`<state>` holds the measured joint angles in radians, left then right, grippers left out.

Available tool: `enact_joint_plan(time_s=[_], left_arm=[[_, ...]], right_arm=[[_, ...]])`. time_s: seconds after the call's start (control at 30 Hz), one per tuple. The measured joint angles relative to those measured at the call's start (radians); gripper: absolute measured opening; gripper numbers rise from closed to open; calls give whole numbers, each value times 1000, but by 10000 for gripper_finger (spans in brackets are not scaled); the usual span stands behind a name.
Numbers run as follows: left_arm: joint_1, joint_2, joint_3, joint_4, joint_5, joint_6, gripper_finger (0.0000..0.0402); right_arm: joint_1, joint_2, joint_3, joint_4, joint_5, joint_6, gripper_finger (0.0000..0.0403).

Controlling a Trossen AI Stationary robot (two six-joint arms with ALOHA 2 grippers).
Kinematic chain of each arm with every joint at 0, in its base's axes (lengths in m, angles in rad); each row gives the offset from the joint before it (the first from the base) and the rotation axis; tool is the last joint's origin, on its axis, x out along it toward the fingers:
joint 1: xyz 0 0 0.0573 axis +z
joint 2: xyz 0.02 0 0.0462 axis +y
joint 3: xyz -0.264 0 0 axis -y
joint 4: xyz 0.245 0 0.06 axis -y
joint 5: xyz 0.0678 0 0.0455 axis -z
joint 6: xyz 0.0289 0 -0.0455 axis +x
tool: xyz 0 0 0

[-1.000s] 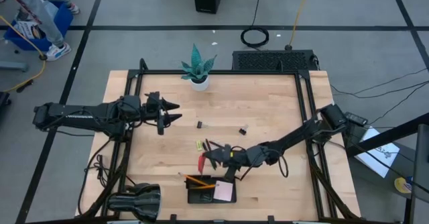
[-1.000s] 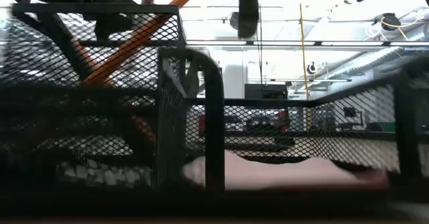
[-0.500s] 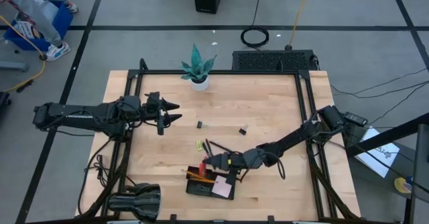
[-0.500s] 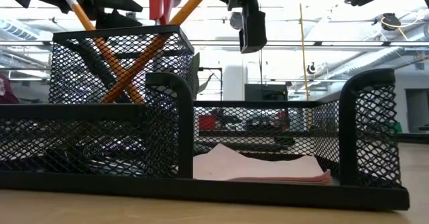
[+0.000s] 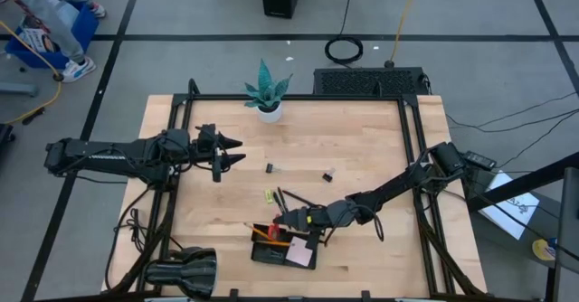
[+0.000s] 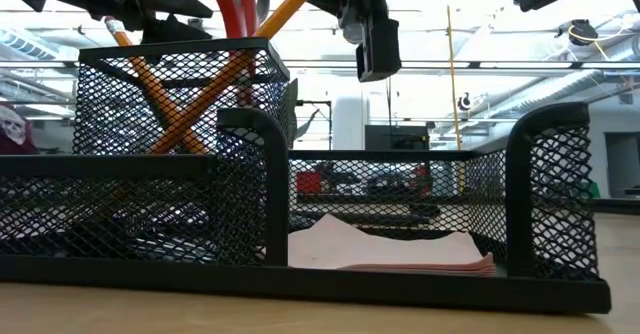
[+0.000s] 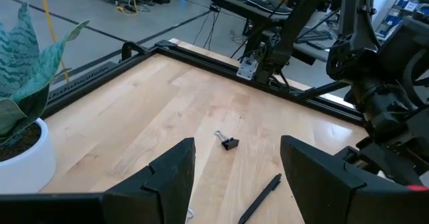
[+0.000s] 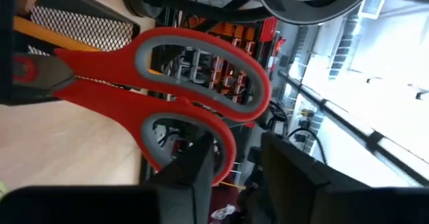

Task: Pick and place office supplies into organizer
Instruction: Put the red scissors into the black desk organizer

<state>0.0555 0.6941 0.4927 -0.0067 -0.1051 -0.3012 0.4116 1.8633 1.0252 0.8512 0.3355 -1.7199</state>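
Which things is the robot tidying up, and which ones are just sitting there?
For the tidying:
organizer
red scissors, in the mesh cup
orange pencils
pink note pad
black pen
yellow piece
black clips

Just sitting there:
potted plant
black lamp-like thing

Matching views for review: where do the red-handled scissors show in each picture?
High view: scissors at the organizer's far edge, by the right gripper.
Low view: red handles above the mesh cup, between the pencils.
Left wrist: cannot tell.
Right wrist: handles fill the centre.
Shared landmark: the pencils.
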Motion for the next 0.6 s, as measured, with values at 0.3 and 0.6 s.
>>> enact_joint_plan(time_s=[0.3,0.6], left_arm=[[0,0,0,-18,0,10,225],[0,0,0,-21,0,6,225]], right_arm=[[0,0,0,124,55,2,177],[14,-2,0,154,113,25,187]])
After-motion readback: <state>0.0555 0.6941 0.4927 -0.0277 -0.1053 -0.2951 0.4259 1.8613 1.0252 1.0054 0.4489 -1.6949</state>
